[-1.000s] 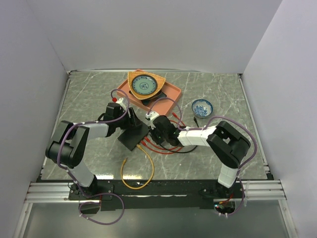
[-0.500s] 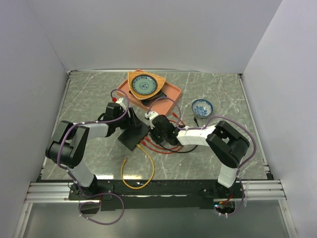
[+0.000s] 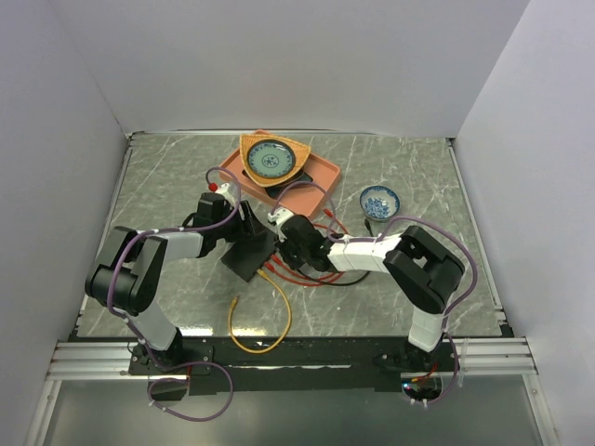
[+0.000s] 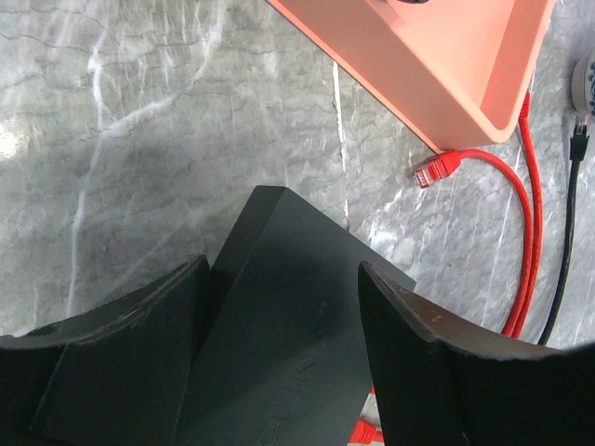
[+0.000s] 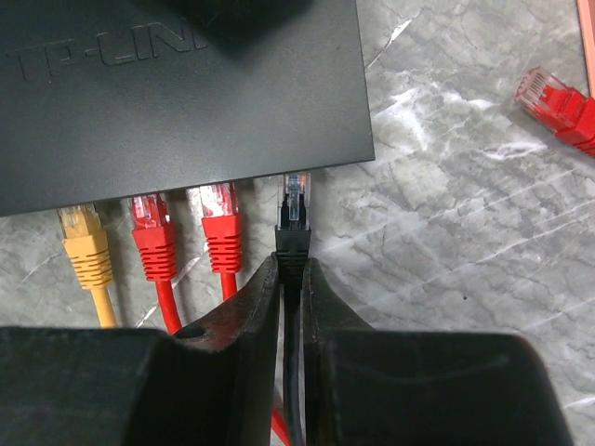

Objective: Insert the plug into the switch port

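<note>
plug: black boot, clear tip at TP-LINK switch port edge | right gripper: clamped on plug boot | left gripper: wide astride switch, grip indeterminate

The right gripper has carried the plug nearer the switch.

An orange tray on the tabletop carries a blue-green patterned plate. A small blue bowl stands right of the tray. A loose red plug lies just beside the tray's corner.
</note>
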### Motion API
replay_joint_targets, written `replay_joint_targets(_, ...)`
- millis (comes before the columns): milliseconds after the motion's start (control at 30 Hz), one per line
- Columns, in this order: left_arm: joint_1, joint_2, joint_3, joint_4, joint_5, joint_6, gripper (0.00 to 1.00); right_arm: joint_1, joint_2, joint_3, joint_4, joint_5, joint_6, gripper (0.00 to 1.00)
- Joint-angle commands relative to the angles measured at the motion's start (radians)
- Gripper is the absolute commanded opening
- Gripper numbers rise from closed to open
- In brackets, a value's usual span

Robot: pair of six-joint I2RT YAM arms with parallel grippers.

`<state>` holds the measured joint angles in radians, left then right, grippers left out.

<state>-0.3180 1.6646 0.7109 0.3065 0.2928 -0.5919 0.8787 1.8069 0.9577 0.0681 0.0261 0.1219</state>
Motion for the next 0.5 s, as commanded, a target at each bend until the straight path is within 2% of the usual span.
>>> replay_joint_targets(0, -0.009, -0.032, -0.022, -0.001, 0.04, -0.028, 0.72, 0.029, 0.078, 0.041, -0.019, -0.022, -0.011, 0.0)
replay_joint_targets(267, -0.009, -0.011, -0.004, -0.018, 0.058, -0.005, 0.72, 0.034, 0.103, 0.072, -0.063, 0.035, -0.031, 0.0)
replay_joint_targets(467, -0.009, 0.015, 0.009, -0.027, 0.063, 0.012, 0.72, 0.036, 0.115, 0.113, -0.163, 0.063, -0.074, 0.0)
